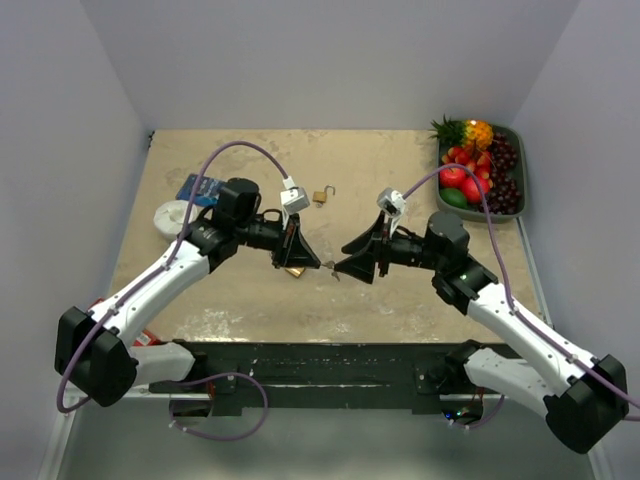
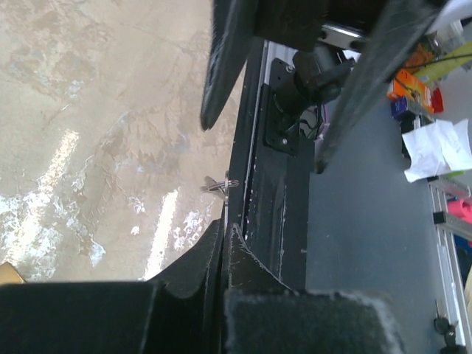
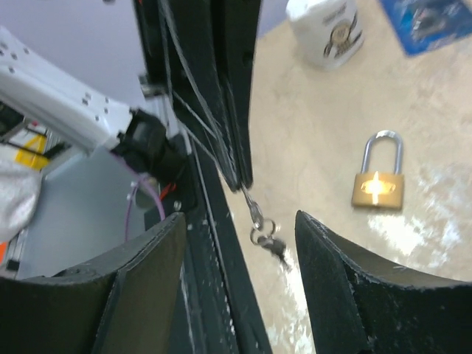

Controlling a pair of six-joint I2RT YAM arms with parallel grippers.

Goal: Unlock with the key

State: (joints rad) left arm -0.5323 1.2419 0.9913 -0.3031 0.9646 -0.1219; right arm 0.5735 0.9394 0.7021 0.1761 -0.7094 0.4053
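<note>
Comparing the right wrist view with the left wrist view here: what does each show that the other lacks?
Right wrist only: the brass padlock, whole, shackle open, flat on the table, with a white container and blue packet beyond. Left wrist only: white paper and an orange box off the table's near edge. Both: the key on its ring, which seems to dangle from the shut left end effector, in front of the open right end effector.

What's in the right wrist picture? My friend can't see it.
A brass padlock lies flat on the beige table, its shackle open, near a small key ring. The right gripper, open, frames the bottom; the left gripper, shut, reaches in from the top, just above the keys.
</note>
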